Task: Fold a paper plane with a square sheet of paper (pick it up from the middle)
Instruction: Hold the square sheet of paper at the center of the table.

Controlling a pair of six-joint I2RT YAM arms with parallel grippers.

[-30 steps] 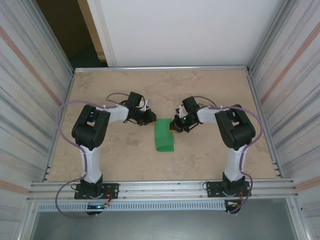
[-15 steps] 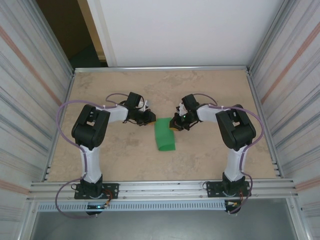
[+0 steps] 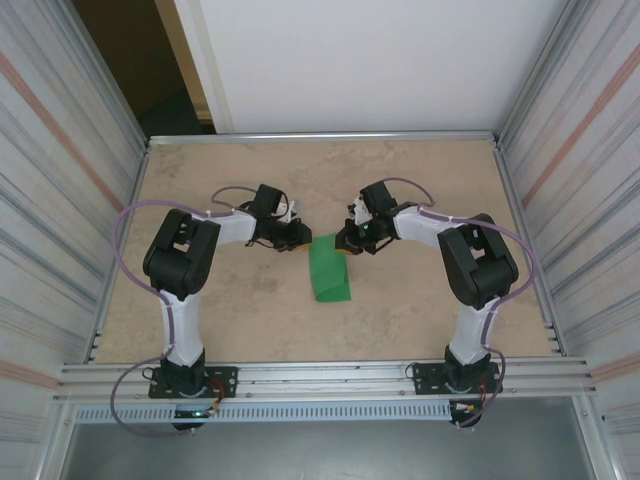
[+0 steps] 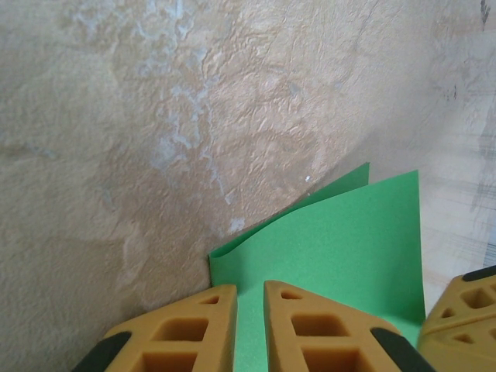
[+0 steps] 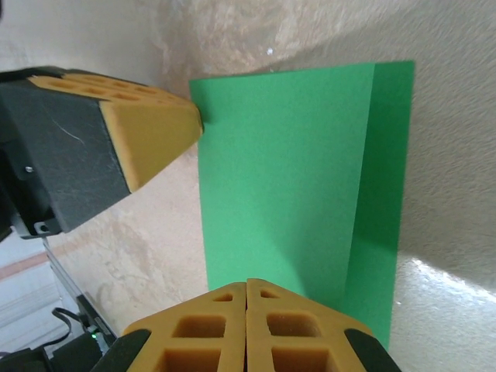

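From where I stood, the square sheet of paper [image 3: 328,272] lay flat on the table [image 3: 420,320], just below the middle of the overhead frame. It was folded over on itself into a green oblong that ran up and down the picture. The left pincer [image 3: 303,243] sat at the paper's upper left corner and the right pincer [image 3: 343,249] at its upper right. The two were close together, with the paper's top end between them.

In the left wrist's view the left pincer's fingers [image 4: 174,333] stood along the bottom edge, a narrow slit apart, with green showing through the slit. Their tips were over the paper's near corner, though I couldn't tell whether they pressed on it. The paper spread away to the right in two layers whose far corners did not quite match. An orange tip of the right pincer showed at the lower right, against the paper's edge.

In the right wrist's view that pincer's fingers [image 5: 201,333] were pressed together with no gap, at bottom centre, their tips on the paper's lower edge. I couldn't tell whether any paper was caught between them. A wide top layer ran up the frame, with a narrower strip of the layer beneath showing along its right side. The left pincer's orange tip touched the paper's left edge near the upper corner.
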